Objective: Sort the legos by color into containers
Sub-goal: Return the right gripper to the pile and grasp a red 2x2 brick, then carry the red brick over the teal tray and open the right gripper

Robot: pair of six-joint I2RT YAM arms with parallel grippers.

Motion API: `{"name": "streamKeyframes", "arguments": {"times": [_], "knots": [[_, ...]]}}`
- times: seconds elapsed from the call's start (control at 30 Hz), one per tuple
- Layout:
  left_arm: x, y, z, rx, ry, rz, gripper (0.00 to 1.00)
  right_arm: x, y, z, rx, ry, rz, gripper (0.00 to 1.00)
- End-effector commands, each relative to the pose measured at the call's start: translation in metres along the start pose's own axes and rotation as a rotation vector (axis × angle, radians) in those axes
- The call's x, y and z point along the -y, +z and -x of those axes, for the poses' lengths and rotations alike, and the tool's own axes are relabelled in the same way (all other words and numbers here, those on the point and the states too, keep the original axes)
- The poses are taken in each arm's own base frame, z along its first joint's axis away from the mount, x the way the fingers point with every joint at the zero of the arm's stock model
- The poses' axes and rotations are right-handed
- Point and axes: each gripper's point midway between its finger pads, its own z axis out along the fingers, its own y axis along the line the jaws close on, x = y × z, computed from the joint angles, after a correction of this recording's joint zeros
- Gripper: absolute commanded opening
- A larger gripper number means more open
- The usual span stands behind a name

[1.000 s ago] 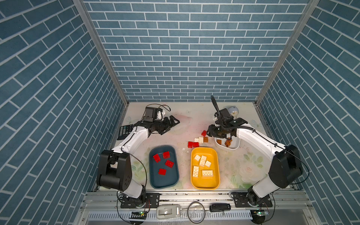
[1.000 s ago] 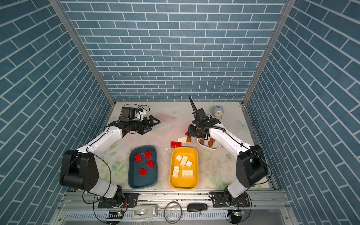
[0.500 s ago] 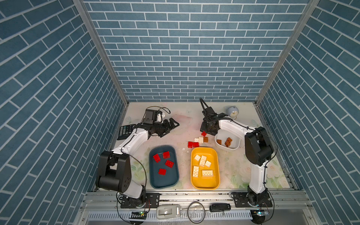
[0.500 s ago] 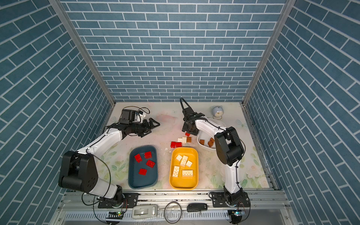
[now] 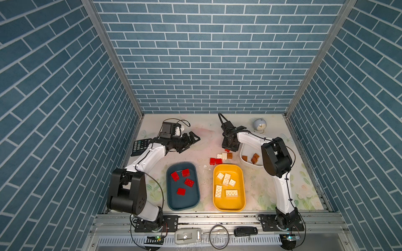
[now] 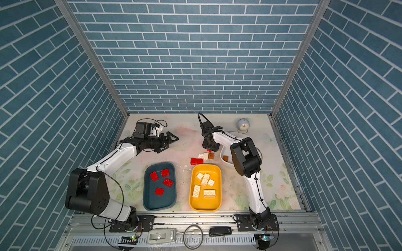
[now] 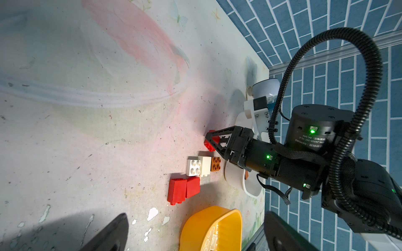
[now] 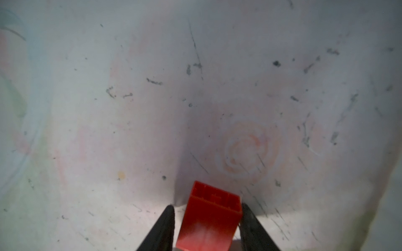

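A black calculator (image 5: 141,146) lies at the table's left edge, beside my left arm. My left gripper (image 5: 192,143) hovers over bare table, left of centre, with its fingers spread wide. Lower in the frame, the teal tray (image 5: 182,203) holds four red legos (image 5: 175,176). To its upper right, mid-frame, loose legos (image 5: 221,156) huddle on the table: two red, two cream and one brown. Below them the yellow tray (image 5: 228,203) holds five cream legos (image 5: 226,179). Just above the loose group, my right gripper (image 5: 228,148) points down with a red lego (image 8: 211,217) between its fingers. I cannot tell whether they pinch it or merely flank it. Further right, the white tray (image 5: 248,152) holds brown legos (image 5: 254,157).
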Motion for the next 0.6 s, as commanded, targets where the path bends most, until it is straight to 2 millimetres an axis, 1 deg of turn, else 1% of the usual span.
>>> {"name": "streamKeyframes", "arguments": {"times": [0.0,0.17,0.27,0.3,0.37,0.43,0.5,0.57], "knots": [[-0.001,-0.001,-0.002,-0.001,0.008,0.000,0.98,0.008,0.011,-0.006,-0.017,0.014,-0.063,0.44],[0.000,-0.002,-0.002,0.000,0.011,0.000,0.98,0.011,0.010,-0.003,-0.006,-0.016,-0.079,0.31],[0.000,-0.004,-0.002,-0.001,0.017,0.005,0.98,0.006,-0.005,0.001,0.016,-0.049,-0.051,0.27],[0.000,-0.005,-0.001,-0.001,0.021,0.008,0.99,0.002,-0.020,0.007,0.042,-0.064,-0.026,0.26],[0.000,-0.006,-0.001,-0.003,0.026,0.017,0.98,-0.005,-0.041,0.013,0.079,-0.118,0.006,0.24],[0.000,-0.008,0.001,-0.002,0.033,0.026,0.99,-0.019,-0.066,0.016,0.115,-0.204,0.077,0.23],[0.000,-0.010,0.002,-0.001,0.035,0.033,0.98,-0.030,-0.087,0.012,0.130,-0.277,0.142,0.21],[-0.002,-0.010,0.003,-0.003,0.039,0.046,0.98,-0.045,-0.105,-0.003,0.118,-0.346,0.234,0.20]]}}
